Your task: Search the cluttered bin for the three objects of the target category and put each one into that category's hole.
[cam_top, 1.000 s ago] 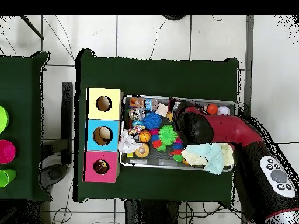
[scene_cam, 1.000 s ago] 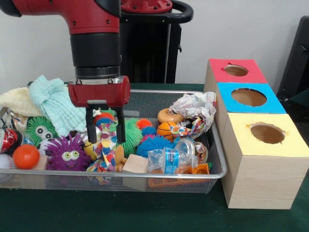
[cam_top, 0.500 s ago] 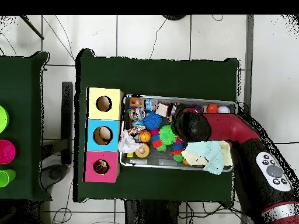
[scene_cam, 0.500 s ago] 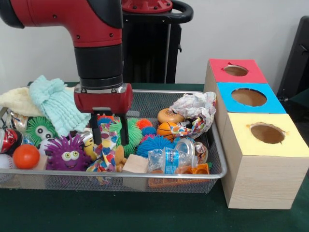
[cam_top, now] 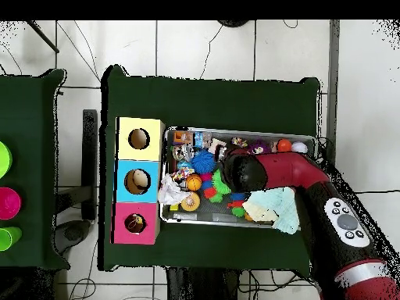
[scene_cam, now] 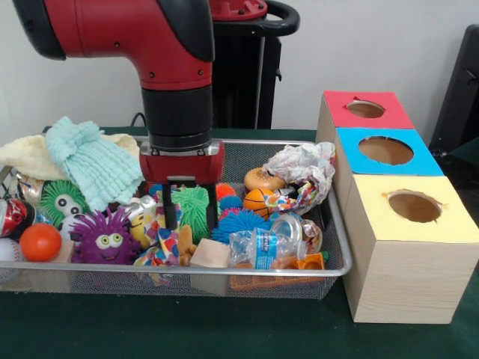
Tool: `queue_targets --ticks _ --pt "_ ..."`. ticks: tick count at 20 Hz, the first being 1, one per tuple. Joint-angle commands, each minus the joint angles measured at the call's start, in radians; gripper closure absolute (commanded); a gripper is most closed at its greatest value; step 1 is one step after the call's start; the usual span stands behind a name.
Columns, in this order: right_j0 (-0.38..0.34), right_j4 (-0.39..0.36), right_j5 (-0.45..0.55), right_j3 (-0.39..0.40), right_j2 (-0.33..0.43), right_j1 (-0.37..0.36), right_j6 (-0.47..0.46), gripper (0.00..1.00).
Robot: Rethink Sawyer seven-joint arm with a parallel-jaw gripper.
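Front view: camera close, raised above the table, looking down at a slant across the wire mesh bin (scene_cam: 329, 224) toward the white wall; bin fills the left, three-hole wooden box (scene_cam: 397, 194) the right. Overhead view: camera high, looking straight down, far enough to take in the whole green table (cam_top: 211, 98) and tiled floor (cam_top: 203, 47). Shared by both: bin (cam_top: 308, 141), box (cam_top: 117, 180), the Sawyer arm (scene_cam: 150, 30)

Dark green desk (scene_cam: 224, 333) under everything, white tiled floor (cam_top: 203, 47) around it with thin cables trailing, second green desk (cam_top: 27, 168) off to one side, green cup (cam_top: 4, 158), pink cup (cam_top: 6, 202), another green cup (cam_top: 6, 237) along its edge
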Motion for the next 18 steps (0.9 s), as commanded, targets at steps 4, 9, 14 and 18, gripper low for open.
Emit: queue_targets --ticks 4,9,14,18 --pt "0.047 -0.07 0.026 -0.031 -0.088 0.053 -0.016 0.0" --pt "0.1 -0.053 0.042 -0.065 -0.189 0.035 0.085 0.0" --pt "0.13 -0.027 0.028 -0.092 -0.247 0.046 0.12 0.0" --pt "0.14 -0.008 0.025 -0.091 -0.261 0.041 0.105 0.0"
